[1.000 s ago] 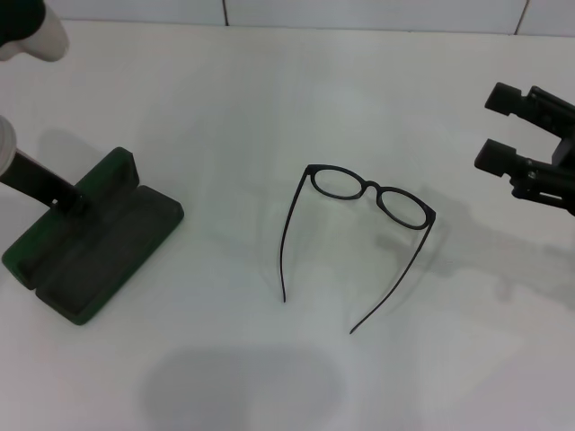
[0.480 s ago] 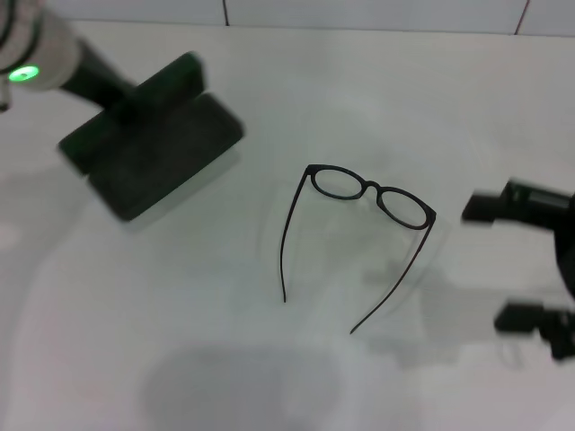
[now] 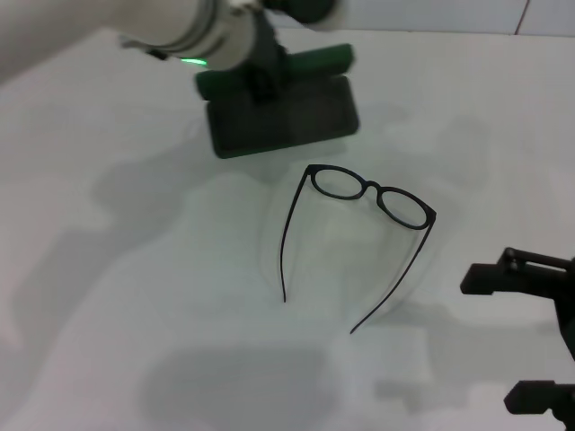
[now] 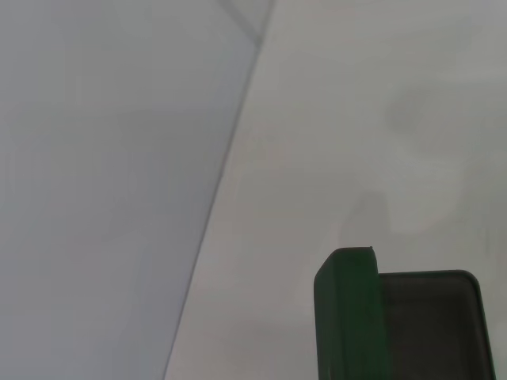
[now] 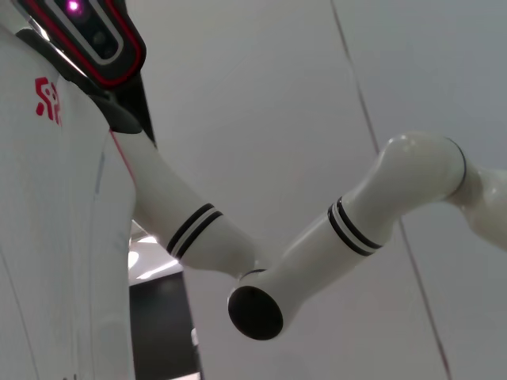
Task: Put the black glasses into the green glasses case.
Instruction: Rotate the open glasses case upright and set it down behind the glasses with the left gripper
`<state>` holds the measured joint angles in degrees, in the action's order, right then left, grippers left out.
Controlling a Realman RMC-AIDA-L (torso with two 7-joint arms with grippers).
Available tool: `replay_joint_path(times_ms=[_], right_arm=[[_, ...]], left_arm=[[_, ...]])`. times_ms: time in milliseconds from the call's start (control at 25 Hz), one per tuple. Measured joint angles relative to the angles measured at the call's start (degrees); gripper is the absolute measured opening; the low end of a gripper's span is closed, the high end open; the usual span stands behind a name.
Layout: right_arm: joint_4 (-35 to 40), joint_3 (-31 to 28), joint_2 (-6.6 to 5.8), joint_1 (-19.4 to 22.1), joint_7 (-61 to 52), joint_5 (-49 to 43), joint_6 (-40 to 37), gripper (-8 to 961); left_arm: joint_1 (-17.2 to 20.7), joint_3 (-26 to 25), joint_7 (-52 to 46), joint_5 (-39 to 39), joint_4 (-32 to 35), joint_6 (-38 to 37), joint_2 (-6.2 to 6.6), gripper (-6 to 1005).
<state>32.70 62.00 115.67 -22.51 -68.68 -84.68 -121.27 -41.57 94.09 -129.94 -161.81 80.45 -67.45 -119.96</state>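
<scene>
Left claw [image 3: 260, 76] pinching open dark green rectangular case [image 3: 283, 112], just behind thin black-framed glasses [image 3: 359, 235] on white tabletop [image 3: 135, 269]. Right claw [image 3: 521, 341] spread, beside glasses.

Table [image 3: 135, 296]: smooth, matt white top w/ soft shadows, no shine. Looks like painted board or plastic, can't tell which.

Glasses [image 3: 368, 190], mid frame: thin black frame, looks like plastic, a bit shiny. Lenses clear, see-through. Long thin arms, smooth.

Case [image 3: 283, 117], upper mid: green outside, smooth hard look, small shine on the lid edge. Inside dark & dull, maybe soft lining, can't tell. Left wrist view: green rim [image 4: 348, 317] smooth, faint sheen; inside flat grey-black, matt.

Left arm [image 3: 180, 27], upper left: white shell, smooth, glossy plastic look.

Right gripper [image 3: 530, 337], lower right: black, matt, hard plastic or metal look.

Right wrist view: white arm [image 5: 356, 229] glossy & smooth, black bands.
</scene>
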Motion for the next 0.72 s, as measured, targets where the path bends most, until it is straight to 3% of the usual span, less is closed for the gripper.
replay_joint_path(times_ms=[240,720], right_arm=[[-0.1,-0.3,0.00,1.6,0.8,0.3,0.2,861],[-0.1,-2.0,-0.26,0.9,0.9,0.3,0.5,851]], left_arm=[[-3.7,6.4,0.1,2.4,-7.7,7.3,-0.16,207],[-5.0,11.7,2.0,7.6,-11.1,8.9,-0.24,208]])
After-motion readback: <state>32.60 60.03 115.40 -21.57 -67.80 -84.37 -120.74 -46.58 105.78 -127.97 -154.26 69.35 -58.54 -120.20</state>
